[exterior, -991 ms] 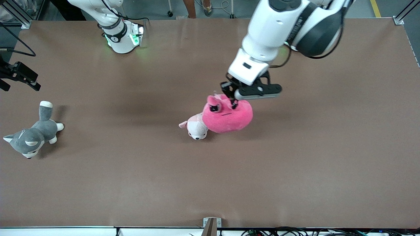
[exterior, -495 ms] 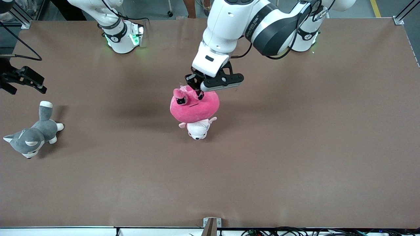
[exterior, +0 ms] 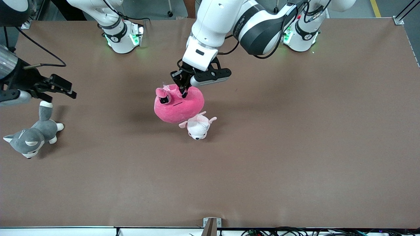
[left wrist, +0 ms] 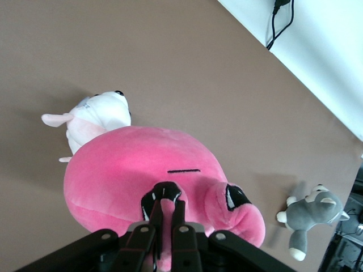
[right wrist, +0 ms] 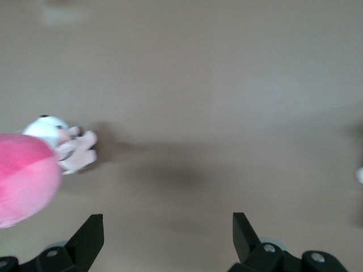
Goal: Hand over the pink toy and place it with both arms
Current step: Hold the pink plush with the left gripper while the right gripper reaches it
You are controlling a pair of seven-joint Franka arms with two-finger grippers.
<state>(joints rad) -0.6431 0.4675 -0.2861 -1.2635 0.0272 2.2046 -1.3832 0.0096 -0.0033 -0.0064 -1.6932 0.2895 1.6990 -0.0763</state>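
Pink toy (exterior: 178,106) pinched at the crown by the left gripper (exterior: 182,89), fingers (left wrist: 164,212) clamped tight on a tuft of plush at one of the angry eyes. Hangs from that pinch, lifted clear of the brown table (exterior: 295,147), face tipped toward the front camera. Held by the top probably so that the round body dangles free underneath, leaving plenty of soft surface for a second grip.

Directly below and slightly nearer the front camera than the pink toy: small pale plush animal (exterior: 198,126), lying on the table, partly covered by the hanging toy in the front view. Not touched by either gripper, as far as can be told.

Right gripper (exterior: 59,88) up in the air toward the right arm's end of the table, well apart from the pink toy, over the tail of a grey plush dog (exterior: 32,136). Fingers spread wide with nothing between them, seemingly readied for receiving. In the right wrist view, pink toy (right wrist: 25,181) visible at one edge, with bare table between the two finger tips (right wrist: 91,229).

Judged stage: carry toward the meeting point, handover not yet begun. Next need: both grippers brought close, and a hold on the hanging body before any release above.
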